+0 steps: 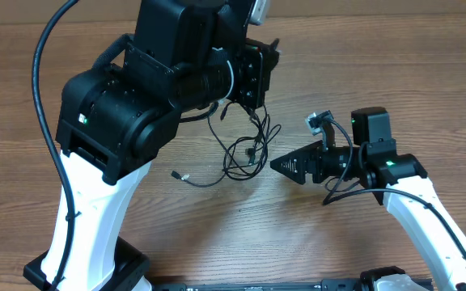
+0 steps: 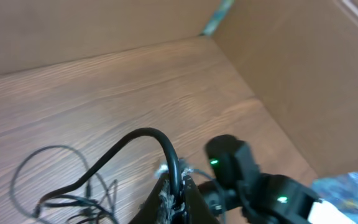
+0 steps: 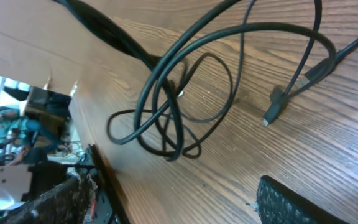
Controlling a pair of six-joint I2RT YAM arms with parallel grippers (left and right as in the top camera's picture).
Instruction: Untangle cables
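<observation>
"Locating the cables [image 1: 245, 153] in the overhead view, pls?"

"Hanging as a loose tangle above the wooden table [image 1: 217, 234], approx. centre, btwn the two arms. Rising in part from the tangle up to the left gripper [image 1: 255, 95]. Trailing one plug end [image 1: 183, 175] out to the tangle's left, flat on the wood."

"Describing the left gripper?"

"Hanging above the table w/ jaws closed tight, pinching one black strand [image 2: 145, 134]. Showing, in the left wrist view, that strand arching up, then curving down into the fingertips at the bottom edge. Also showing thin loops [image 2: 42, 180] above the wood at lower left, and the right arm [image 2: 241, 165] at lower right w/ green lights glowing."

"Describing the right gripper [image 1: 285, 166]?"

"Sitting low, just right of the tangle, pointing toward it; touching it or not, cannot tell from overhead. Standing w/ jaws wide apart, gripping nothing. Showing, in the right wrist view, fingers [image 3: 291, 202] at the bottom edge w/ bare wood btwn them. Showing also overlapping cable loops [image 3: 166, 112] and a silver-tipped plug [image 3: 272, 112] lying ahead on the table, clear of both fingers."
</observation>
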